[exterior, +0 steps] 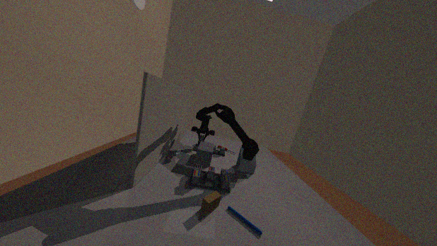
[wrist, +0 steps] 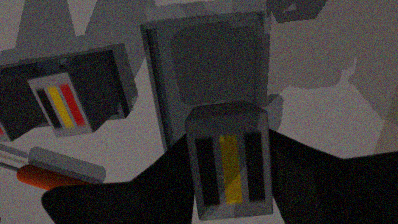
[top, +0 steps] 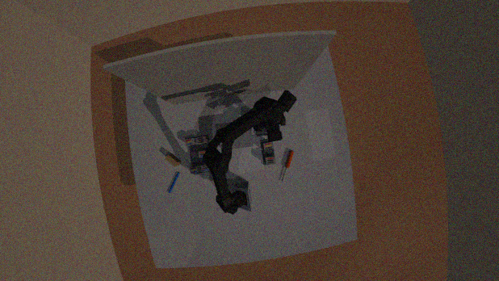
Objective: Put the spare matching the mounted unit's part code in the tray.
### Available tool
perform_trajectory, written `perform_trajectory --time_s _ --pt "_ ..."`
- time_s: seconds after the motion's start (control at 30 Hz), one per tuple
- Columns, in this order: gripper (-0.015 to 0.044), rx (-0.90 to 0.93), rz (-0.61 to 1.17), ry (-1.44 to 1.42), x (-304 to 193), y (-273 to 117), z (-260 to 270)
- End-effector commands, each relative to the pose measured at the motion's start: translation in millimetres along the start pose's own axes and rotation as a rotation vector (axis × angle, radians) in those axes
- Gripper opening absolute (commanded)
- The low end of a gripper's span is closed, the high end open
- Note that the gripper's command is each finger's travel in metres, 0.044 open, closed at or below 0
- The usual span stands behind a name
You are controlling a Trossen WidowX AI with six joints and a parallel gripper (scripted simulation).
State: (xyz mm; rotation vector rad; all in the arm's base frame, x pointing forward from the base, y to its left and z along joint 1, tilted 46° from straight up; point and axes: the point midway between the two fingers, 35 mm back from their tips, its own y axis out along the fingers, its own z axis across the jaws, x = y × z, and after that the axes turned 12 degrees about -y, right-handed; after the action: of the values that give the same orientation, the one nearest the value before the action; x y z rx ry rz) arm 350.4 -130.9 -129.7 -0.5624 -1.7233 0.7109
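Top view: the gripper (top: pixel 271 135) hangs over the counter (top: pixel 250 226), just beside a spare (top: pixel 267 152) that lies next to an orange-handled screwdriver (top: pixel 287 162). The arm hides what it carries and most of the tray.

Exterior view: the gripper (exterior: pixel 202 133) points down above the tray (exterior: pixel 194 163); dim light makes its height hard to judge, so a release may come from too high and let the part bounce out.

Wrist view: the gripper is clamped on a spare (wrist: pixel 231 167) striped black, yellow, black, held over the near edge of the tray (wrist: pixel 207 65). Released here, it could catch the tray wall and tip outward. 1 other spare (wrist: pixel 60 105), striped black, yellow, red, sits left of the tray; its likeness risks a wrong code match.
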Motion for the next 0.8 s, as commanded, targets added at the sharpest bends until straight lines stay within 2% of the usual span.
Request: perform_trajectory --time_s 0.0,0.77 --pt "0.0 0.002 -0.008 0.007 1.3 5.6 1.9" --pt "0.0 0.002 -0.01 0.007 3.6 23.9 3.7"
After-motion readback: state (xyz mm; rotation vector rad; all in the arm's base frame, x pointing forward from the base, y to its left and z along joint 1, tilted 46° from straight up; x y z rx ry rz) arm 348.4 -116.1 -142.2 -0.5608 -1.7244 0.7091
